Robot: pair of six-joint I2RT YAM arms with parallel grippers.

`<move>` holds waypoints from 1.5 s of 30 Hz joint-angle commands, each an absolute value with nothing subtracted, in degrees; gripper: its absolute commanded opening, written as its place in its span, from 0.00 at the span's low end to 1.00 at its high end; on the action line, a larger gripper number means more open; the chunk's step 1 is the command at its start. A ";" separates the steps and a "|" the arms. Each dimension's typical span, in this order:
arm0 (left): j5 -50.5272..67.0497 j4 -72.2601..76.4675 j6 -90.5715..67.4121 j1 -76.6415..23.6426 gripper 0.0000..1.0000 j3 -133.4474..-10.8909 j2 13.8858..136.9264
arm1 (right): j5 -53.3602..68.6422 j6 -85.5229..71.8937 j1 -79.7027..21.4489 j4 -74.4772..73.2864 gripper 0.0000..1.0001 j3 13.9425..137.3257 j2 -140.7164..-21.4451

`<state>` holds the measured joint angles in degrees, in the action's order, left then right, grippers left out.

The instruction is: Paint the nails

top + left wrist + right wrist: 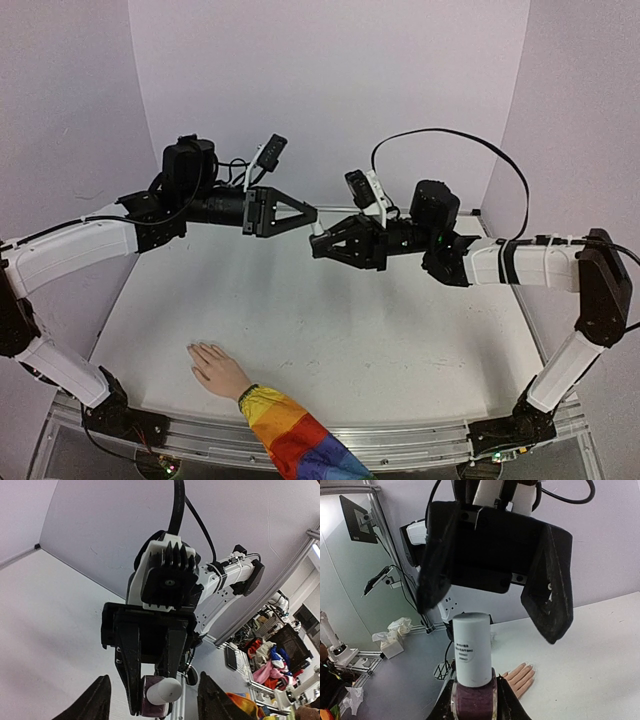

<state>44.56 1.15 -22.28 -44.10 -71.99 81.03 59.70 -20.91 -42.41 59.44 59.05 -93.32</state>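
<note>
The pale beige hand (216, 366) lies palm down at the table's near left, its rainbow sleeve (292, 443) trailing off the front edge. The nails (529, 668) are tiny and look pale; I cannot make out any polish. My right gripper (318, 244) hangs above mid-table, shut on a small dark purple bottle (474, 700) with a white cap (471, 650). Facing it, my left gripper (312, 213) stands open. Its fingers (97, 700) flank the cap (164, 690) without touching it.
The white table (400, 340) has a metal rail along its front edge (400, 440). Plain walls close the back and sides. Both arms meet high over the table's far half. Off the table's side stand benches with clutter (275, 660).
</note>
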 commanded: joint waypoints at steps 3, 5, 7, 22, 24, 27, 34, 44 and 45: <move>49.53 4.78 -21.66 -45.56 0.47 -74.82 81.94 | 61.40 -24.42 -42.37 67.47 0.00 60.03 -93.29; 49.85 4.80 -21.45 -45.98 0.46 -74.99 82.30 | 60.86 -24.51 -42.36 67.59 0.00 60.03 -93.42; 49.84 4.82 -21.32 -46.26 0.42 -74.97 82.50 | 60.59 -24.56 -42.36 67.59 0.00 60.12 -93.57; 26.26 -1.12 -19.60 -46.45 0.00 -72.48 81.09 | -30.67 -5.87 -53.24 35.16 0.00 65.24 -92.22; 21.06 -4.25 -19.87 -46.42 0.00 -73.13 81.68 | -53.79 -1.85 -57.59 36.69 0.00 66.43 -95.83; 18.23 -8.06 -20.01 -46.42 0.00 -75.08 83.20 | -54.27 1.31 -58.89 38.22 0.00 68.29 -98.73; 22.19 -8.66 -18.81 -46.41 0.17 -75.65 82.50 | -10.99 2.20 -57.32 46.22 0.00 63.15 -93.89; 37.85 -0.54 -20.83 -43.73 0.71 -72.14 78.73 | 52.52 -11.80 -42.12 50.11 0.00 61.37 -90.54; 39.27 2.25 -21.93 -43.36 0.74 -71.41 78.59 | 55.77 -13.13 -41.61 50.89 0.00 61.55 -90.87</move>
